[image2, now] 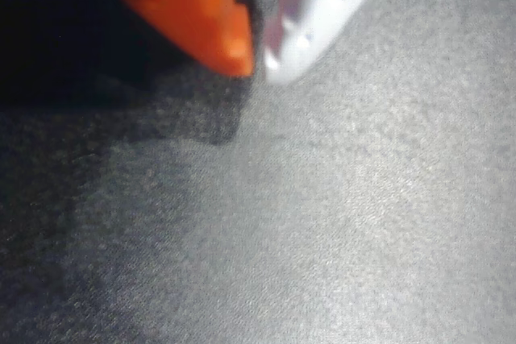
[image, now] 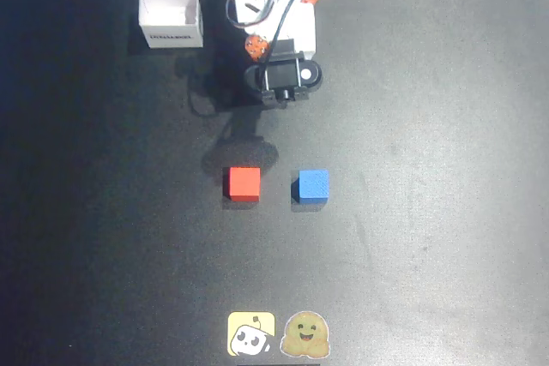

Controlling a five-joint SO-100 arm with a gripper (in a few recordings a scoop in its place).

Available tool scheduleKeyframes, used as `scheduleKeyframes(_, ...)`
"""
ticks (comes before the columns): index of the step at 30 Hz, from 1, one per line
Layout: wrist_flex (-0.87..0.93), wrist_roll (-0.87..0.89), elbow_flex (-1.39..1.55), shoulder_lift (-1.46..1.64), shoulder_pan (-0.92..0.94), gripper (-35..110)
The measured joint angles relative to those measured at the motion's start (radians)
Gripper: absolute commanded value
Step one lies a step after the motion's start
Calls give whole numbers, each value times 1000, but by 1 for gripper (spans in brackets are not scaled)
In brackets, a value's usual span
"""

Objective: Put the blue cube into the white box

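Note:
In the overhead view the blue cube [image: 310, 186] lies on the dark mat a little right of centre, with nothing touching it. The white box [image: 171, 13] stands open-topped at the upper left, dark print on its near side. My arm [image: 279, 40] is folded at the top centre, well behind the cube and to the right of the box. In the wrist view my gripper [image2: 258, 62] is shut: the orange finger [image2: 201, 14] and the white finger [image2: 322, 6] meet at their tips with nothing between them, just above bare mat.
A red cube [image: 244, 183] of the same size sits just left of the blue one. Two stickers, one yellow [image: 251, 333] and one with a smiling face [image: 306, 334], lie flat at the mat's bottom edge.

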Motion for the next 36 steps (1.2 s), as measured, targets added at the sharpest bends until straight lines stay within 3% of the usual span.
scheduleKeyframes(36, 0, 0, 0, 0, 15, 0)
